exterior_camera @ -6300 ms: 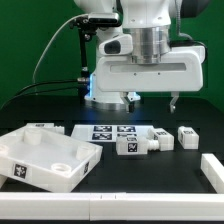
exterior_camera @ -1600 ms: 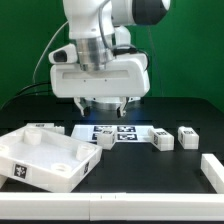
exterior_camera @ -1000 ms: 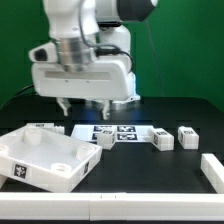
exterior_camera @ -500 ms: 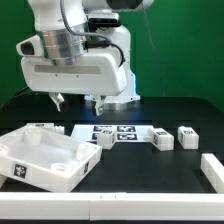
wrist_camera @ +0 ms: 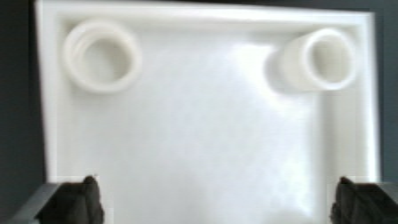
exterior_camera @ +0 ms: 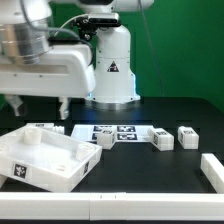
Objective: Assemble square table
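The gripper (exterior_camera: 41, 108) hung with jaws wide apart above the tabletop (exterior_camera: 60, 180). Its hollow held four round sockets (wrist_camera: 77, 55), and its wall bore a black-and-white tag (exterior_camera: 22, 172).

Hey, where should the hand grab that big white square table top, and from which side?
Probably the raised rim of the square table top, from straight above, one finger inside and one outside. It lies flat with its open side up and looks wider than the open hand, so the thin upright wall suits a pinch.
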